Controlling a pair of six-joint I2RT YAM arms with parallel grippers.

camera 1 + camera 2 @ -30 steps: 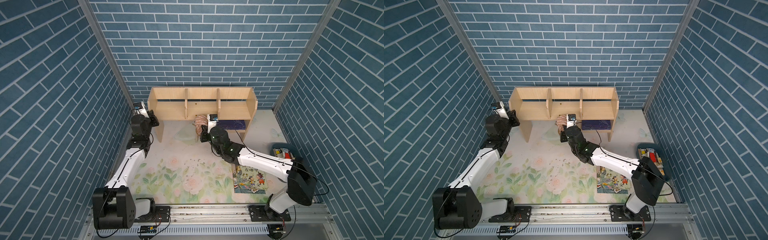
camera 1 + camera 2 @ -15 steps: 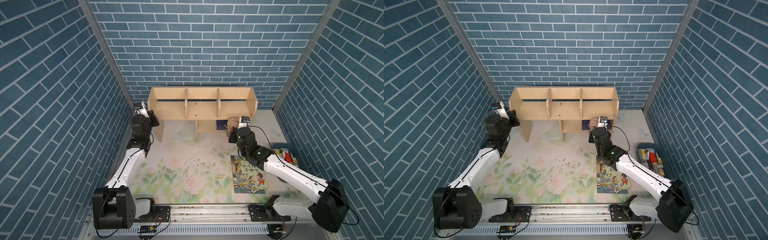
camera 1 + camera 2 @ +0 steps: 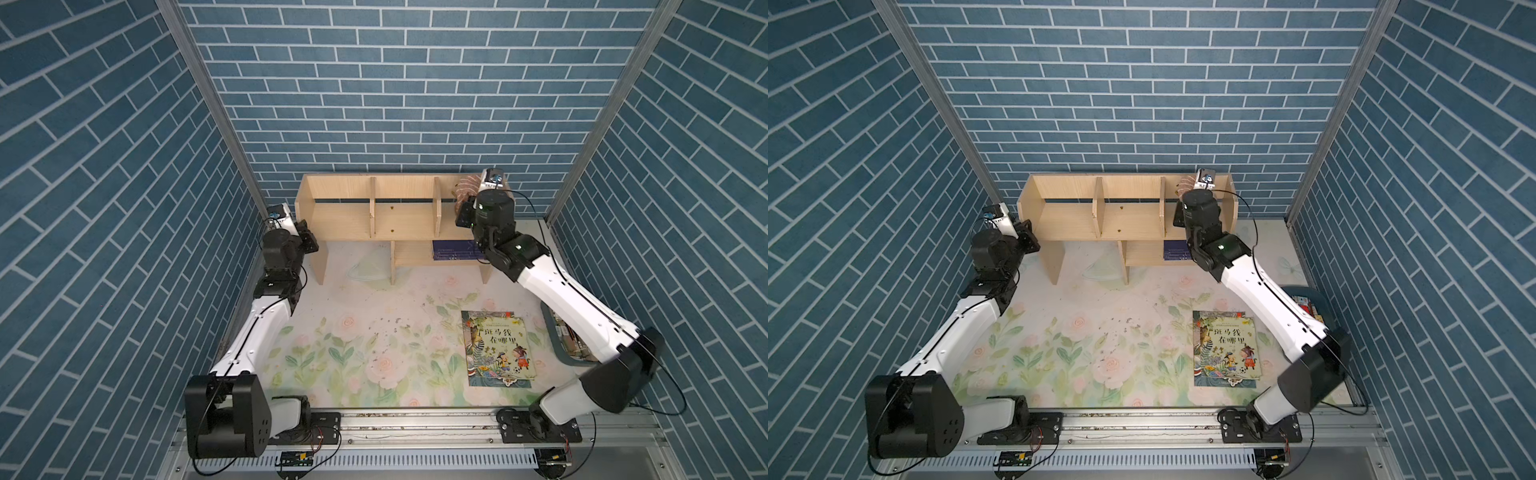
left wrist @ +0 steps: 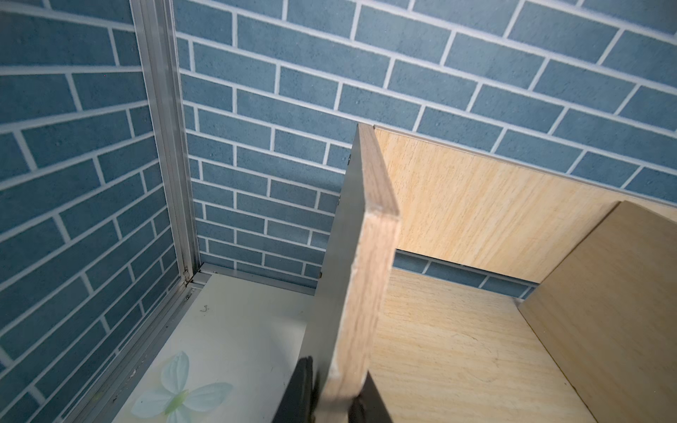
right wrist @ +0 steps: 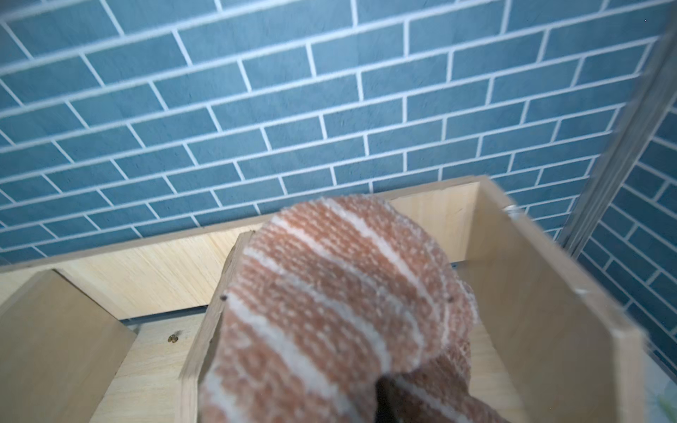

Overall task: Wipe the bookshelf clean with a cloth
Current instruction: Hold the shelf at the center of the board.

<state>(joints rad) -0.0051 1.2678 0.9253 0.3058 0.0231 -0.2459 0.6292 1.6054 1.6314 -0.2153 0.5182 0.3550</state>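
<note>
Tan cloth (image 5: 329, 293) between right jaws

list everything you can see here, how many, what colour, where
bookshelf: 1, pale wood, against the back wall
cloth: 1, tan-brown and cream stripes, held up at the right-hand upper compartment
mat: 1, pale floral, covering the table
picture books: 2, colourful, flat on the mat's right side
dark book: 1, navy, in the lower cubby
bin: 1, grey-blue, right edge, partly behind the arm
specks: many, dark, mid-mat
left gripper: 1, black, clamped on the left side panel
right gripper: 1, black, shut on the cloth
</note>
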